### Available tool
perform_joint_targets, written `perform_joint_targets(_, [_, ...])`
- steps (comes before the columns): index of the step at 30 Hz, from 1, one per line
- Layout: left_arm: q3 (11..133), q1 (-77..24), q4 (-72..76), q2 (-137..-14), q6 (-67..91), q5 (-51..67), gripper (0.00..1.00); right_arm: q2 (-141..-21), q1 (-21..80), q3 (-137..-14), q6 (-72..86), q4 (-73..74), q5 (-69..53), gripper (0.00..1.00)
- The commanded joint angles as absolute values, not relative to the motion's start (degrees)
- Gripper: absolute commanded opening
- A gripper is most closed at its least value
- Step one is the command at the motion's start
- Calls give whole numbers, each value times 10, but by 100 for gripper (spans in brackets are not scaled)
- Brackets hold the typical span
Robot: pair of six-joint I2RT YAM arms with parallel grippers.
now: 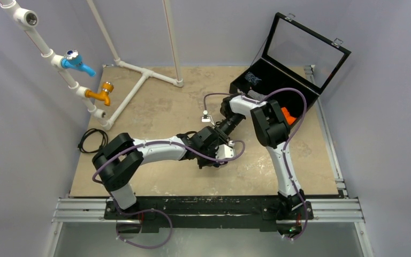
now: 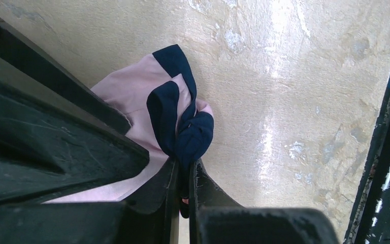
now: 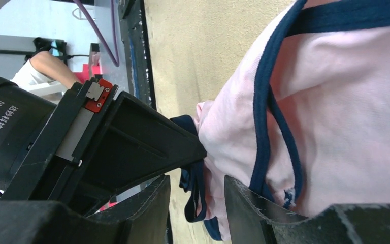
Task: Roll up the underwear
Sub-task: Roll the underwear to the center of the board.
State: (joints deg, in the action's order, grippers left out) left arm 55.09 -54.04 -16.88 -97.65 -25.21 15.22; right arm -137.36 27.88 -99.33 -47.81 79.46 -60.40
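Observation:
The underwear (image 2: 132,91) is pale pink with dark navy trim and lies bunched on the beige table. My left gripper (image 2: 185,165) is shut on a fold of its navy trim. In the right wrist view the underwear (image 3: 335,127) fills the right side. My right gripper (image 3: 197,185) is open, and a navy-edged corner of the fabric hangs between its jaws, unpinched. The left gripper's black finger (image 3: 142,147) is right beside it. In the top view both grippers, left (image 1: 214,155) and right (image 1: 218,135), meet at the table's middle and hide the underwear.
An open black case (image 1: 278,80) with an orange item (image 1: 285,115) inside stands at the back right. A white pipe frame (image 1: 139,80) with blue and orange taps stands at the back left. A black cable (image 1: 92,140) lies at the left edge. A black table rail (image 2: 386,168) runs nearby.

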Motion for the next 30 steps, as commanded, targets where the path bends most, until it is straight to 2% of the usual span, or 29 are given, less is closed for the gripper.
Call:
perform_joint_targets(1, [563, -531, -196, -997, -236, 198, 0, -1325, 263, -1006, -474, 778, -582, 44])
perform_joint_targets(12, [606, -484, -241, -1023, -216, 259, 0, -1239, 173, -951, -459, 727, -543, 41])
perform_joint_targets(20, [677, -422, -314, -1072, -201, 368, 0, -1117, 114, -838, -368, 567, -508, 40])
perform_joint_targets(30, [807, -341, -459, -1197, -177, 528, 0, -962, 116, -683, -332, 388, -477, 43])
